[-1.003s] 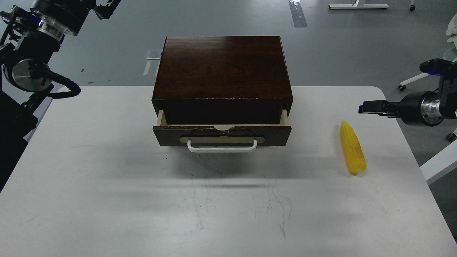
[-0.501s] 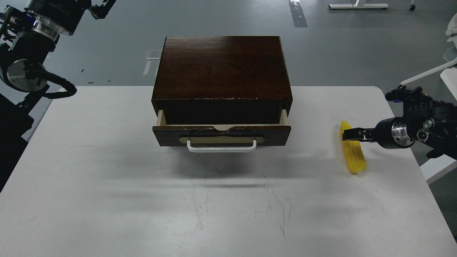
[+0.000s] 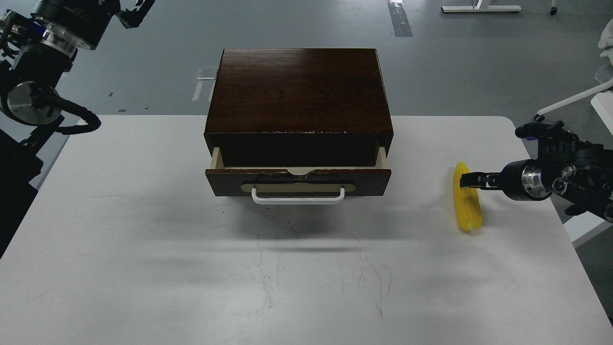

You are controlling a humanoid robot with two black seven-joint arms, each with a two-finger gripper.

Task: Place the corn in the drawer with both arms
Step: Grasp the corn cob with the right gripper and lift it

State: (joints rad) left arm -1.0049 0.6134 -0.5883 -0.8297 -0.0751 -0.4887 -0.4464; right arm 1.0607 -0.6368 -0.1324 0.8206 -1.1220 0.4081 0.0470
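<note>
Corn [image 3: 467,211] lies beside open drawer [image 3: 298,181].

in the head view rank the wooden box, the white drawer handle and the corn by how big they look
1. wooden box, by far.
2. white drawer handle.
3. corn, shorter than the handle though thicker, so these two are close.

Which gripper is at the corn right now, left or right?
The right gripper: its tip overlaps the corn on the table's right side. The left gripper is raised at the far left, well away from it.
</note>
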